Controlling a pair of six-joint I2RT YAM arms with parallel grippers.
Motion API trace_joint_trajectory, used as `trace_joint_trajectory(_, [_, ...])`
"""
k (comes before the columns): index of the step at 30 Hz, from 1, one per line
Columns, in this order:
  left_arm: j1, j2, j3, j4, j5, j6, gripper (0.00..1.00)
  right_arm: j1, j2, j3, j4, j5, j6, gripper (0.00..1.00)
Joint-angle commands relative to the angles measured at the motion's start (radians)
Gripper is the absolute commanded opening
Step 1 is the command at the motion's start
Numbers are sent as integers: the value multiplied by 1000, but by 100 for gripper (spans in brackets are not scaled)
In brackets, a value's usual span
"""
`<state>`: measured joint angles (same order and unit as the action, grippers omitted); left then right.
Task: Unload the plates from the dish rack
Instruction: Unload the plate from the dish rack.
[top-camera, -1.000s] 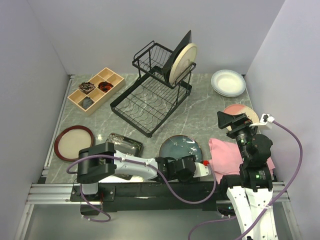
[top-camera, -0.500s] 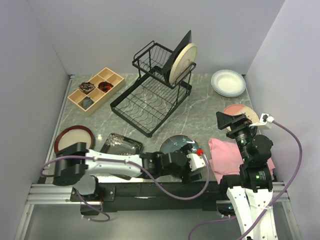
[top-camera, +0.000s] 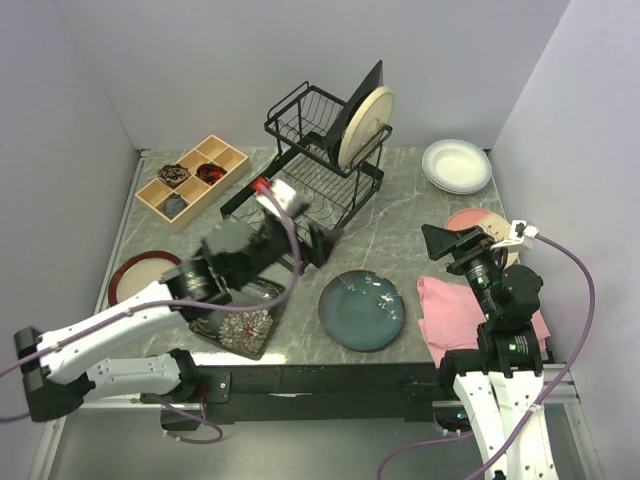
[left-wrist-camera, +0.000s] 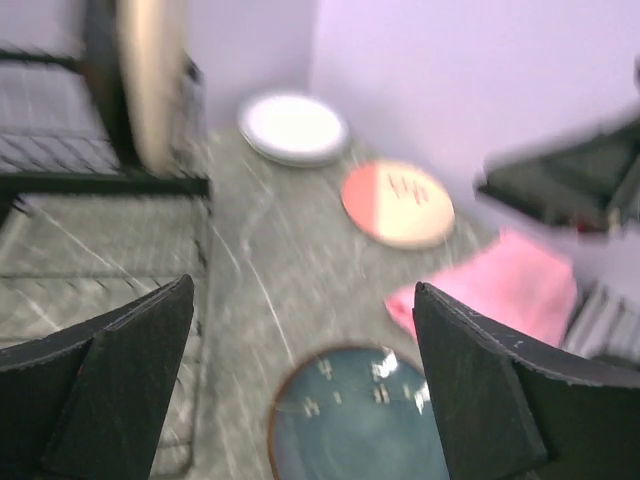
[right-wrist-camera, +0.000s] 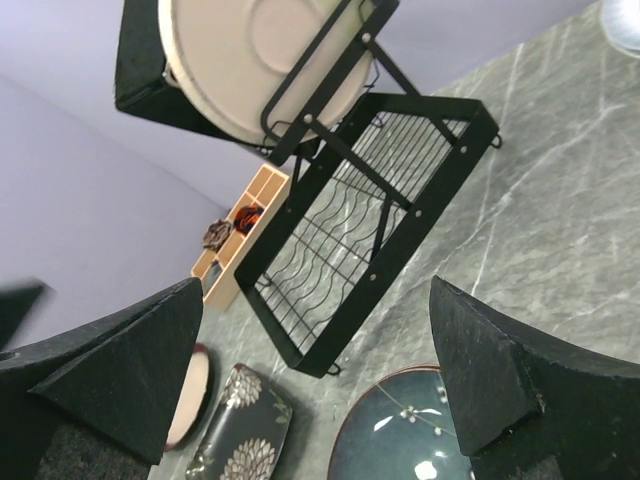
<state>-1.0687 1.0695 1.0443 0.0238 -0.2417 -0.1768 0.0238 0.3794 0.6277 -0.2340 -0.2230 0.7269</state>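
The black wire dish rack (top-camera: 300, 195) stands at the back centre. A round cream plate (top-camera: 366, 126) and a black square plate (top-camera: 366, 88) stand upright in its upper frame. Both also show in the right wrist view, the cream plate (right-wrist-camera: 255, 50) and the black one (right-wrist-camera: 133, 62). On the table lie a teal plate (top-camera: 362, 310), a black flowered square plate (top-camera: 240, 328), a brown-rimmed tan plate (top-camera: 140, 282), white plates (top-camera: 457, 165) and a pink-and-cream plate (top-camera: 478, 218). My left gripper (top-camera: 318, 240) is open and empty, raised in front of the rack. My right gripper (top-camera: 452, 243) is open and empty, over the pink-and-cream plate.
A wooden compartment tray (top-camera: 192, 180) sits at the back left. A pink folded cloth (top-camera: 455, 318) lies at the front right beside the teal plate. Walls close in the table on the left, back and right.
My left arm has swung up from the front edge by the teal plate to a raised spot in front of the rack, uncovering the teal plate. My right gripper has edged left.
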Motion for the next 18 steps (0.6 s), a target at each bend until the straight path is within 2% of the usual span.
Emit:
trace_joint_trajectory(1, [126, -31, 106, -70, 55, -30, 92, 2, 10, -14, 64, -59, -3, 100])
trace_joint_trajectory(4, [220, 18, 193, -84, 62, -13, 83, 2, 9, -34, 93, -87, 20, 100])
trace_joint_trajectory(8, [347, 130, 307, -71, 220, -15, 74, 2, 16, -29, 93, -101, 14, 100])
trace_joint_trajectory(9, [384, 156, 362, -76, 234, -7, 68, 1, 16, -25, 88, -99, 11, 100])
trace_joint_trajectory(12, [404, 286, 472, -93, 266, 43, 62, 1, 18, -17, 85, -107, -9, 100])
trace_joint_trajectory(14, [414, 335, 529, -108, 294, 75, 63, 2, 16, -20, 93, -118, -6, 100])
trace_joint_trajectory(18, [452, 473, 712, -163, 424, 74, 49, 2, 16, -28, 108, -133, 2, 100])
